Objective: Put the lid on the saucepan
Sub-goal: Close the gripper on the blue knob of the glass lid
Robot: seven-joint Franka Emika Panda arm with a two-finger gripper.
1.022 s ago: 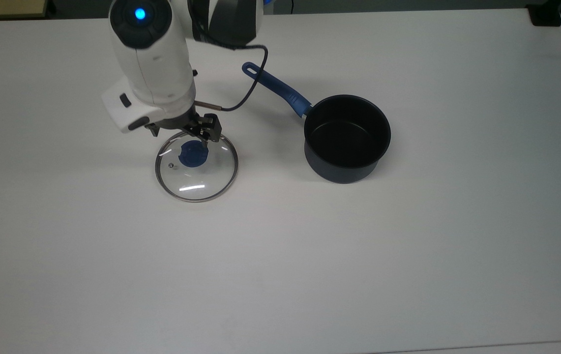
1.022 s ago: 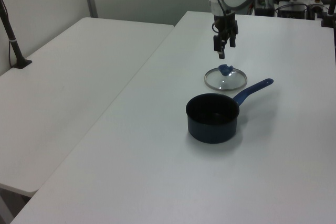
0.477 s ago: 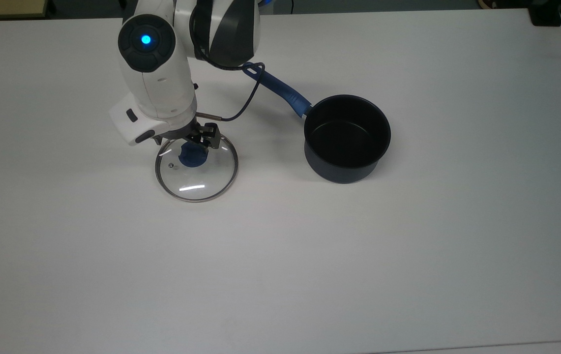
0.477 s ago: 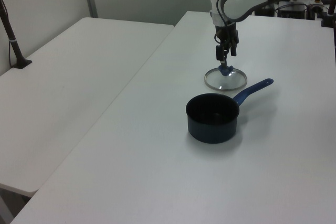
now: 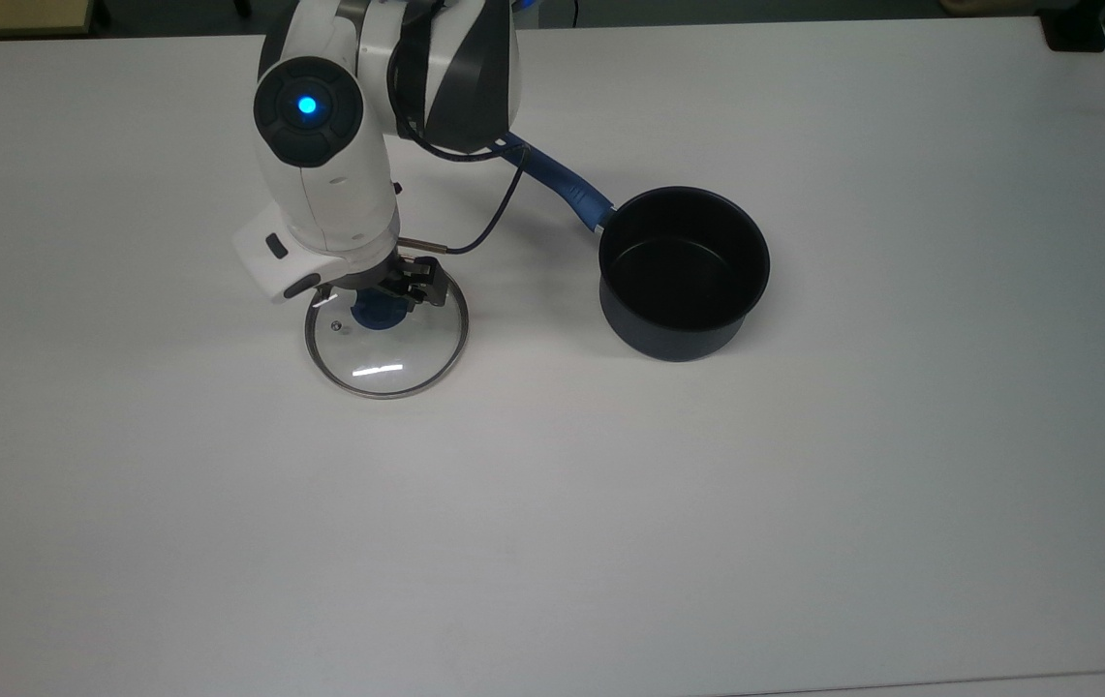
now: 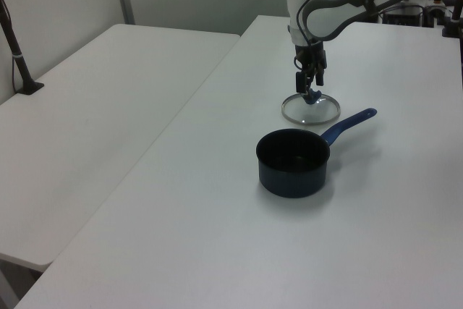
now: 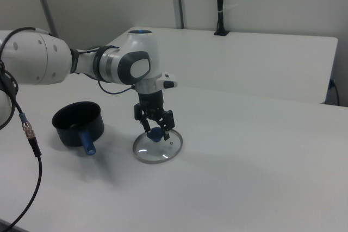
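- Lid (image 5: 385,339): flat on the table (image 5: 804,484), well to the top view's left of the saucepan (image 5: 684,271); not yet lifted.
- Saucepan: open, empty, blue handle (image 5: 552,179) toward the arm.
- Gripper (image 7: 155,130): fingers spread, straddling the lid's blue knob (image 7: 155,133), not visibly clamped.
- Arm: wrist vertical, pointing straight down over the knob.
- Remaining, by judgement: pinch, lift, carry, seat.

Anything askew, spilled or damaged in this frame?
Nothing stands out. The lid lies flat on the table, the saucepan stands upright and empty, and the open gripper straddles the lid's knob.
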